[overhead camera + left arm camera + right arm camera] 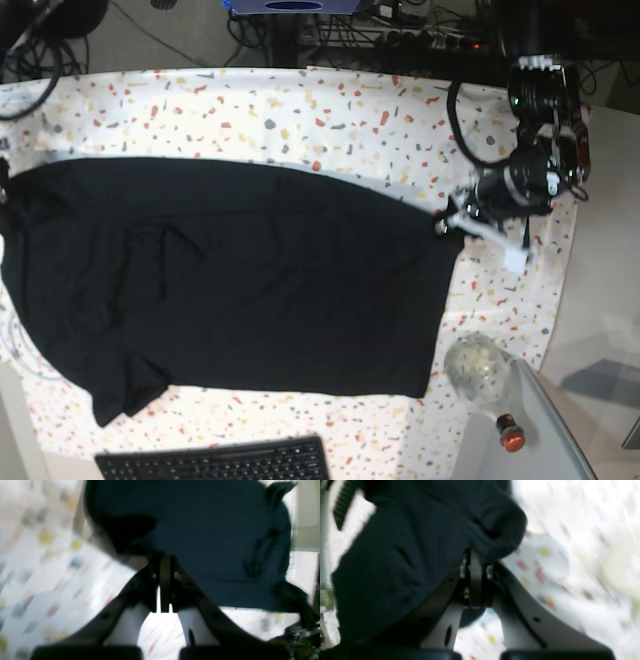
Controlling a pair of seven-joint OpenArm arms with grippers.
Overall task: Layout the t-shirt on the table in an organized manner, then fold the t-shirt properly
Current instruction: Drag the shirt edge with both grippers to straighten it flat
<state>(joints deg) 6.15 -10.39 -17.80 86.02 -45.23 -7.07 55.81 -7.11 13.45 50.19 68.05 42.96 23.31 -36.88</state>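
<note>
The black t-shirt [250, 270] lies spread wide across the speckled table [350, 110], with one sleeve at the front left. My left gripper [447, 222] is at the shirt's right edge. In the left wrist view the left gripper [165, 555] is shut on the edge of the t-shirt [205, 530]. In the right wrist view my right gripper [476, 555] is shut on a bunched fold of the t-shirt [395, 555], above the table's cloth [570, 555]. In the base view the right arm is hidden past the left border. Both wrist views are blurred.
A black keyboard [215, 462] lies at the table's front edge. A clear rounded object [475, 367] and a small red-capped thing [510, 437] sit at the front right. A plain grey side surface [610, 300] borders the right. Cables run along the back.
</note>
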